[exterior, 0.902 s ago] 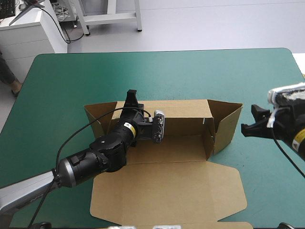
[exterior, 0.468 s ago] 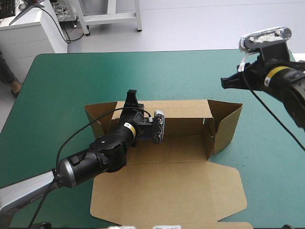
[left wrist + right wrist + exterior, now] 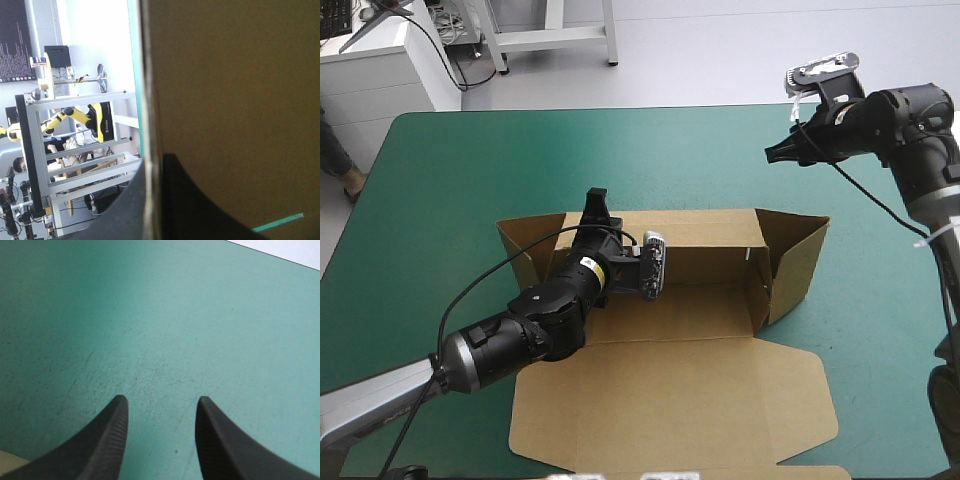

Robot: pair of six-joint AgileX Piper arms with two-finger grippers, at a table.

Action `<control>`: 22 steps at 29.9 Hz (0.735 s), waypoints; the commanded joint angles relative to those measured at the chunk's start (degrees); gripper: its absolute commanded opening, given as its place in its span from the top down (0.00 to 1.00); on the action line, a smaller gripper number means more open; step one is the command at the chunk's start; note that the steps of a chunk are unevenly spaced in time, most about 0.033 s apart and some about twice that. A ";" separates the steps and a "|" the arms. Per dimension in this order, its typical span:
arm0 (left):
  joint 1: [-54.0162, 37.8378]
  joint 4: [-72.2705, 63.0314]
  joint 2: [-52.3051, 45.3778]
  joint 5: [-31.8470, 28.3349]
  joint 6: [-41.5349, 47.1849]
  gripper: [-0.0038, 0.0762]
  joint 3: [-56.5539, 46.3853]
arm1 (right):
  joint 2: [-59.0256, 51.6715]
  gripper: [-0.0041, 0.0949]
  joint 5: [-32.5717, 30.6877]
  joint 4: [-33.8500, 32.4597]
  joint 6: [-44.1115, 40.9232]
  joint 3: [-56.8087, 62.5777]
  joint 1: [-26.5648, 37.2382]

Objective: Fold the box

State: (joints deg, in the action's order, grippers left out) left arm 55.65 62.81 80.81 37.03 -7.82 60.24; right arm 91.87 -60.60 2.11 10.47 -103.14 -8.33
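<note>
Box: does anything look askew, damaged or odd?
No tear or crush shows on the box. Its right end wall splays outward, untucked, while the left gripper pinches the far wall. The right gripper hangs open, clear of it.

Left arm (image 3: 500, 345) enters from the lower left of the frame and reaches up toward the centre. Left gripper (image 3: 596, 198) is all but closed, pinching a wall of the box (image 3: 690, 400). Right arm (image 3: 920, 150) stands raised at upper right, with the right gripper (image 3: 775, 155) pointing left, its fingers parted.
</note>
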 commanded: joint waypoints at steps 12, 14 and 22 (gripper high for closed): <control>0.56 -1.33 -1.16 -3.38 0.03 0.96 0.66 | 3.23 0.36 3.40 0.04 6.52 -2.04 0.79; 0.56 -1.33 -1.16 -3.80 0.03 0.96 0.66 | 3.94 0.33 1.01 0.04 6.52 -2.04 0.79; 0.56 -1.33 -1.16 -3.97 0.03 0.96 0.66 | 5.56 0.39 -11.16 0.76 9.25 -1.49 0.79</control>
State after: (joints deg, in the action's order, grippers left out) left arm 55.65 62.81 80.81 36.69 -7.82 60.23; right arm 99.75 -69.95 2.33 18.05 -103.33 -7.93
